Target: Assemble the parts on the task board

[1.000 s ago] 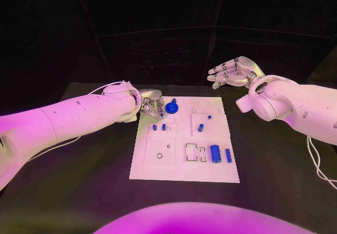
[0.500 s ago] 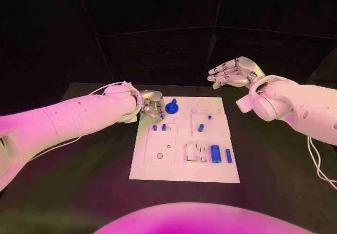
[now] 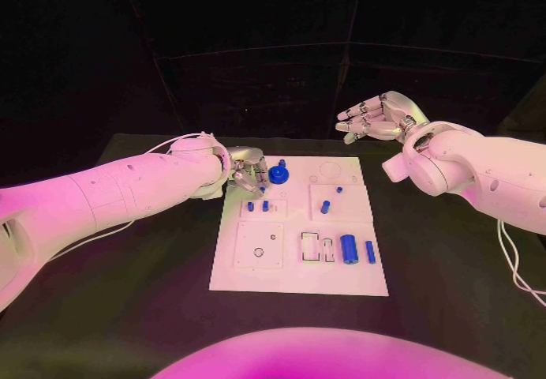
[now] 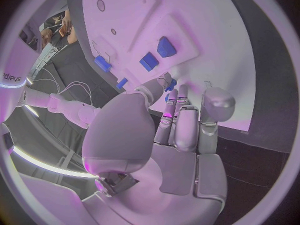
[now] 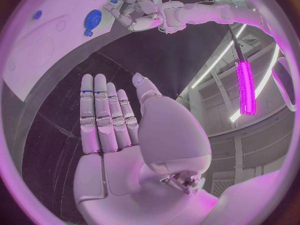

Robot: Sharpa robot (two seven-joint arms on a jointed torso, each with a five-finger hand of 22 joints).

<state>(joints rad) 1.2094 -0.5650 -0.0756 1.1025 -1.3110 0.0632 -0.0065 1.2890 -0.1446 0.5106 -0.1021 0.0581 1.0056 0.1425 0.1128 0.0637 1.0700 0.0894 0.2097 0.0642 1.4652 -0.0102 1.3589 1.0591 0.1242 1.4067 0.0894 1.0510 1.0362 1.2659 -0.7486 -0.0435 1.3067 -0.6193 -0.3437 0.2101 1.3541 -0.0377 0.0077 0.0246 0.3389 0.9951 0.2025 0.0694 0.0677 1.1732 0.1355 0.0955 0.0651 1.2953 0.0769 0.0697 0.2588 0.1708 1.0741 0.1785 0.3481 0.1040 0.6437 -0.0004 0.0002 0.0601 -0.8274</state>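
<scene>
The white task board (image 3: 342,276) lies in the middle of the black table. A blue gear-like part (image 3: 278,174) with a knob on top stands near its far left corner. My left hand (image 3: 244,174) sits right beside that part, fingers curled toward it. In the left wrist view a bit of blue (image 4: 170,84) shows between the fingertips of the left hand (image 4: 181,120); whether it is pinched I cannot tell. My right hand (image 3: 373,117) hangs in the air beyond the board's far right corner, holding nothing; its fingers (image 5: 103,115) are stretched flat, a little apart.
On the board lie two short blue pegs (image 3: 257,206), another peg (image 3: 324,207), a thick blue cylinder (image 3: 349,249) and a thin blue rod (image 3: 370,252). A raised white square plate (image 3: 259,246) sits at its near left. Black table surrounds the board.
The left hand has shifted only slightly beside the blue gear-like part. The right hand has stayed still.
</scene>
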